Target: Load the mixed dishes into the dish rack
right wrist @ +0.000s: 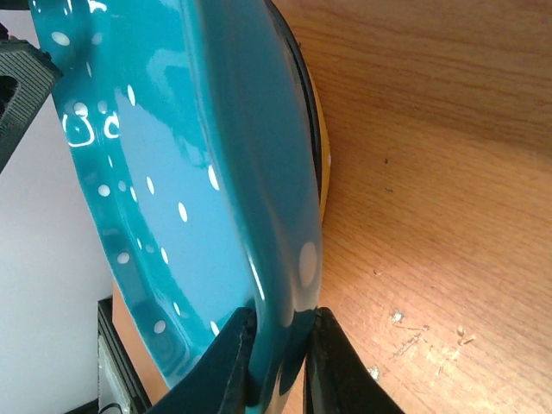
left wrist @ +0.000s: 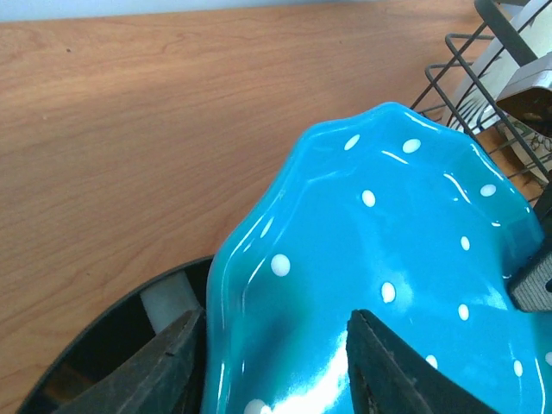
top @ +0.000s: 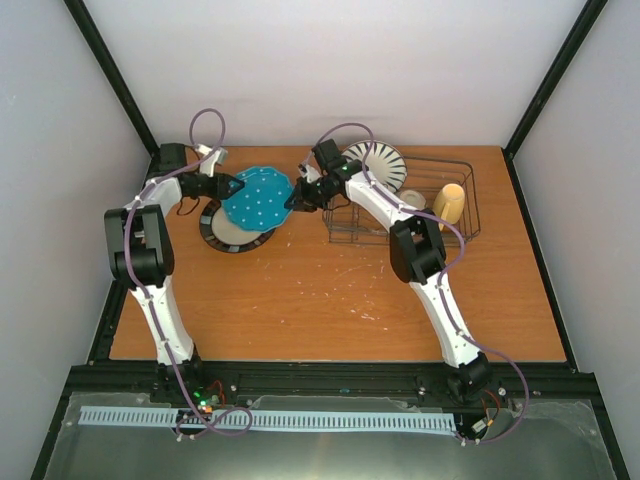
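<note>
The teal plate (top: 258, 197) with white dots hangs tilted above the table between both grippers. My right gripper (top: 292, 200) is shut on its right rim; in the right wrist view the jaws (right wrist: 280, 323) pinch the rim of the plate (right wrist: 172, 172). My left gripper (top: 236, 186) straddles the left rim with its jaws (left wrist: 276, 323) wide apart around the plate (left wrist: 388, 233). The dish rack (top: 465, 190) stands at the back right. It holds the white plate with dark stripes (top: 378, 157) upright, the small white bowl (top: 411, 198) and the pale yellow mug (top: 449, 205).
Under the teal plate a plate with a dark rim and pale centre (top: 222, 236) lies on the table; an orange-yellow edge (right wrist: 326, 177) shows beside it in the right wrist view. The rack's wires (left wrist: 448, 78) are close to the right of the teal plate.
</note>
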Robot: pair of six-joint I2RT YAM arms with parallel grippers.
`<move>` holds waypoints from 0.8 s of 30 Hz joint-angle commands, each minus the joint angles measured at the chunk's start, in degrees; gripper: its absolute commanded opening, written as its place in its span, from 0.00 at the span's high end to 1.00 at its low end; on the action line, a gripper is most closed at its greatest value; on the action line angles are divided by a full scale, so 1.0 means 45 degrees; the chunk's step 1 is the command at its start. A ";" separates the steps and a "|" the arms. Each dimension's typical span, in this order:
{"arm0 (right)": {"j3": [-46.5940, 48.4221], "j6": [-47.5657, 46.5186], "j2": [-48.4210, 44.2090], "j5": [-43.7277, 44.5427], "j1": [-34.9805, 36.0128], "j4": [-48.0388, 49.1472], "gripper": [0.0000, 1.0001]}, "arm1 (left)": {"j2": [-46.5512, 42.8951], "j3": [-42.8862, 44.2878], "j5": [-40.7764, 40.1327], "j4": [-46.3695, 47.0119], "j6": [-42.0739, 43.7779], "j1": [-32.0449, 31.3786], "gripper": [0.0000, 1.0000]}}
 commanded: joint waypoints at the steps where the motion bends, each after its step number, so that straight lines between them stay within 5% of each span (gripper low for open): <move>1: 0.0486 -0.0757 -0.2309 -0.3363 0.1019 0.4868 0.97 | 0.0531 -0.0158 0.2498 -0.2107 0.0209 -0.1222 0.52; 12: 0.0488 -0.0447 -0.2847 -0.3386 0.0818 0.5393 0.97 | 0.1080 0.0409 0.4121 -0.4004 0.1196 0.0323 0.52; 14: 0.0612 -0.0387 -0.2852 -0.3413 0.0788 0.5427 0.97 | 0.1296 0.0633 0.4786 -0.4591 0.1536 0.0379 0.62; 18: 0.0719 -0.0502 -0.2874 -0.3452 0.0778 0.5287 0.97 | 0.1814 0.1293 0.7084 -0.6087 0.2279 0.0363 0.99; 21: 0.0817 -0.0552 -0.2902 -0.3282 0.0758 0.5213 0.97 | 0.1859 0.1853 0.7995 -0.7435 0.3167 0.0173 0.99; 24: 0.1023 -0.0536 -0.2928 -0.2993 0.0635 0.5094 0.97 | 0.0897 0.1745 0.7287 -0.6636 0.2492 -0.0338 0.99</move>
